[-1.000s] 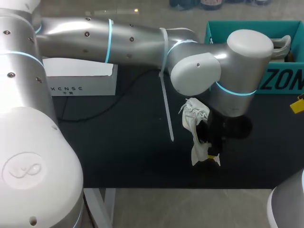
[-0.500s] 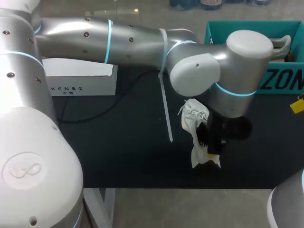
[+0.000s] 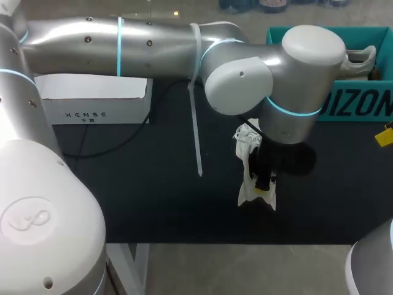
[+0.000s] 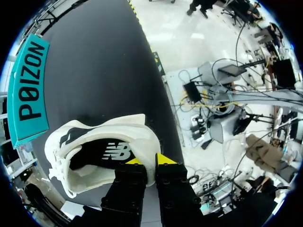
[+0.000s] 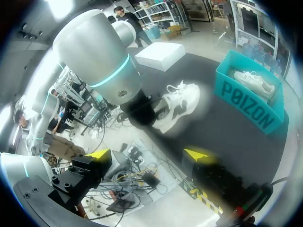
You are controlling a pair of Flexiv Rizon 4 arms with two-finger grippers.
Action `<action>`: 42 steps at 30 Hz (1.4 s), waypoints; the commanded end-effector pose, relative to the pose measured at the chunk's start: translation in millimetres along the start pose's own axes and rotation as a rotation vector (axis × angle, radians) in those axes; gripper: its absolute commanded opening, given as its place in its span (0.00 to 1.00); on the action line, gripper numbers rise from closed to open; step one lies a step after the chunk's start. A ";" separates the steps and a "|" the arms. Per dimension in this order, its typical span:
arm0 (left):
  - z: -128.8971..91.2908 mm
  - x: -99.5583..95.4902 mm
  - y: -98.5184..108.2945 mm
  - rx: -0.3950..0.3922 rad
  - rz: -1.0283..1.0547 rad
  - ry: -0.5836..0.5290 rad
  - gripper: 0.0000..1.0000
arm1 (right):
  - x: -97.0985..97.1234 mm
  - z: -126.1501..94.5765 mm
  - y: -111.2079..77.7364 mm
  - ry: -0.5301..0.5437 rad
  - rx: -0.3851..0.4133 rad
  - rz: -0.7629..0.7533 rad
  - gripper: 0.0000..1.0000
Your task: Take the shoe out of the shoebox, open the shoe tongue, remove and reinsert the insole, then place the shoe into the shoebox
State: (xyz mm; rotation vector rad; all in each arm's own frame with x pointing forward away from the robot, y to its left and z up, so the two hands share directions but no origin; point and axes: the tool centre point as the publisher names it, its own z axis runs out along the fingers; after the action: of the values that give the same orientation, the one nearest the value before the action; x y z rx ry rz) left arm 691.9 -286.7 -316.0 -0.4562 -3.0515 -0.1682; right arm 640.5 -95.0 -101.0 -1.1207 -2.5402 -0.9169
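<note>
Over the black desk [image 3: 141,196], your left end effector [image 4: 150,163] pinches the white shoe [image 4: 137,135] by its collar, near-left of the teal shoebox [image 3: 353,106]. Your right end effector [image 5: 149,153] gapes wide.

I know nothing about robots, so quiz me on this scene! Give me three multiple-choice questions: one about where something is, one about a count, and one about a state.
1. Where does the teal cardboard shoebox stand?
A) at the table's far right
B) at its near left
C) under the held shoe

2. How many white lace-up sneakers are in view?
A) one
B) two
C) three

3. The right arm's pincer is:
A) shut on a sneaker
B) shut on a lace
C) open and empty

Answers:
1 A: it sits at the far right corner of the black table.
2 B: one sneaker is in the left arm's pincer, and another is in the shoebox.
3 C: its yellow tips stand wide apart with nothing between them.
</note>
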 end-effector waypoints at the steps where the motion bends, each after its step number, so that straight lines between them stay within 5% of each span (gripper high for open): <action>1: -20.8 7.8 42.6 0.054 0.105 -0.039 0.00 | -1.3 -0.3 2.5 0.003 0.006 0.002 1.00; 16: -48.2 15.5 164.2 -0.048 0.220 -0.067 0.00 | -1.3 -0.3 2.5 0.003 0.006 0.002 1.00; 42: -48.2 15.5 164.2 -0.048 0.220 -0.067 0.00 | -1.3 -0.3 2.5 0.003 0.006 0.002 1.00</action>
State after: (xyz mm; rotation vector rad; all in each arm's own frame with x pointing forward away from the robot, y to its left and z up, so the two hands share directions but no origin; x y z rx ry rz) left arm 727.6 -133.8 -251.7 -0.8070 -3.0335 -0.2253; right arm 640.5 -95.0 -101.0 -1.1207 -2.5401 -0.9169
